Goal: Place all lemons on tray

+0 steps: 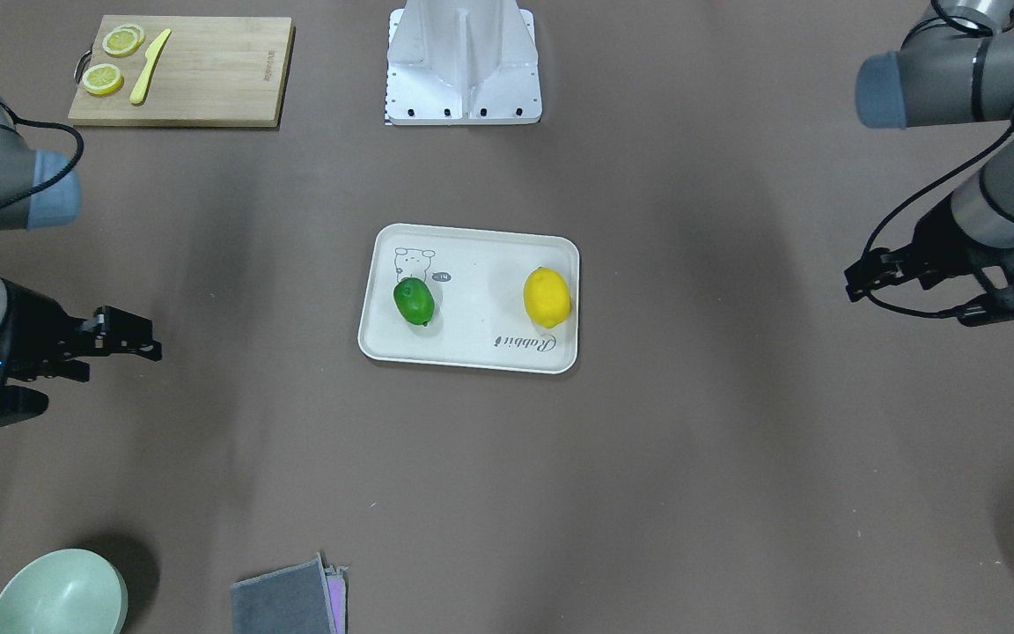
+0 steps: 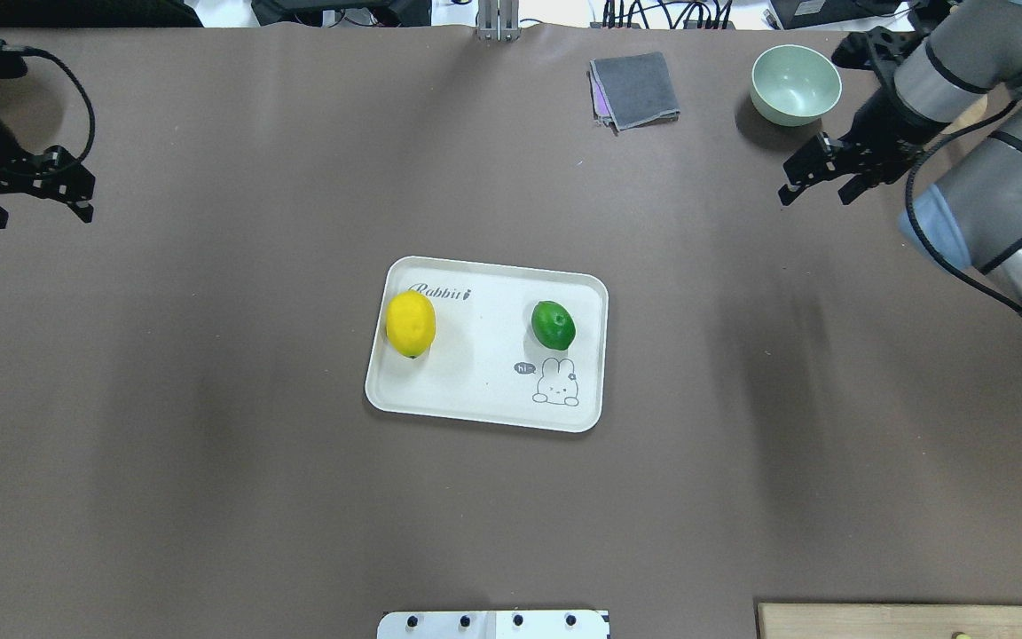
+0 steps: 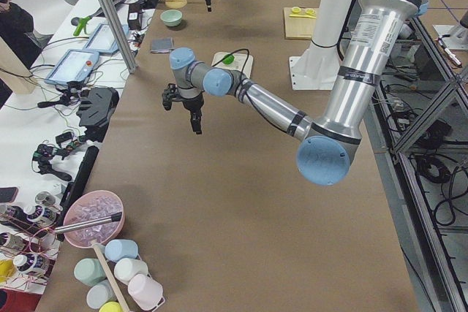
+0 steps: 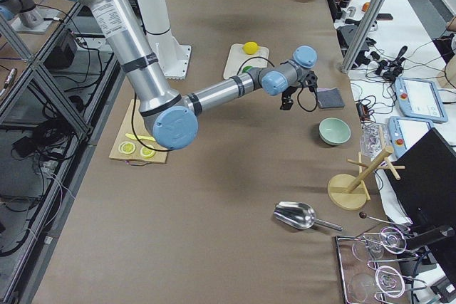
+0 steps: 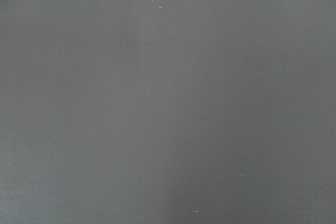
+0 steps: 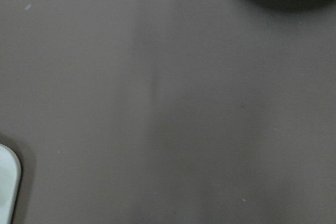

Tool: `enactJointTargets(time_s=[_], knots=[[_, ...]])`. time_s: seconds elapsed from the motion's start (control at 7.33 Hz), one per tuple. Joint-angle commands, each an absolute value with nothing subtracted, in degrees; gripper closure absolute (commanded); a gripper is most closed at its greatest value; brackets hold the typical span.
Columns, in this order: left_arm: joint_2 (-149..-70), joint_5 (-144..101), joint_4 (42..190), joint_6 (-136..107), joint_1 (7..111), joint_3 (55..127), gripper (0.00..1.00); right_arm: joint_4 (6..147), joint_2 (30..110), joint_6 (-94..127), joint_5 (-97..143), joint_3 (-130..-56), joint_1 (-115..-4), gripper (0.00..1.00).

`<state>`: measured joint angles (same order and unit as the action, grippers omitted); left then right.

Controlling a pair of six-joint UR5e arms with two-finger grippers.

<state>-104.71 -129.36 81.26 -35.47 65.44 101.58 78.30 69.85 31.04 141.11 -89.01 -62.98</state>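
Observation:
The cream-white tray (image 1: 481, 304) (image 2: 484, 355) lies at the table's middle. The yellow lemon (image 1: 547, 297) (image 2: 411, 324) rests on it near the "Rabbit" script. The green lemon (image 1: 414, 301) (image 2: 554, 325) rests on it beside the animal drawing. My left gripper (image 2: 32, 195) (image 1: 938, 295) is open and empty, above the table far off the yellow lemon's end of the tray. My right gripper (image 2: 821, 182) (image 1: 58, 374) is open and empty, near the green bowl and far from the tray. The right wrist view shows a tray corner (image 6: 8, 182) and the green bowl's edge.
A wooden cutting board (image 1: 208, 75) with lemon slices and a yellow knife (image 1: 150, 66) lies near my base on my right. A pale green bowl (image 2: 795, 82) and a folded grey cloth (image 2: 635, 89) sit at the far edge. The robot base (image 1: 463, 62) stands centred.

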Motion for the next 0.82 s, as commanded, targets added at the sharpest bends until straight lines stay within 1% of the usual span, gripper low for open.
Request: enactJointTargets(time_s=[0.0, 0.14, 0.27, 0.41, 0.68], knots=[[-97.7, -130.0, 81.6, -24.2, 71.0, 101.1, 0.02, 78.3, 82.4, 29.9, 139.9, -99.4, -65.0, 0.02], [-94.6, -130.1, 83.9, -20.3, 73.4, 99.6, 0.02, 78.2, 85.1, 29.1, 139.5, -100.1, -67.3, 0.02], [-94.0, -131.4, 87.1, -20.1, 75.0, 97.5, 0.02, 78.3, 87.5, 24.0, 139.2, -99.0, -69.6, 0.02], [-92.6, -131.8, 87.3, -19.2, 76.2, 97.1, 0.02, 78.6, 88.8, 19.8, 138.0, -97.7, -73.0, 0.03], [-91.0, -131.9, 87.4, -8.2, 82.5, 92.7, 0.02, 80.8, 92.0, 19.7, 133.5, -97.6, -77.2, 0.03]])
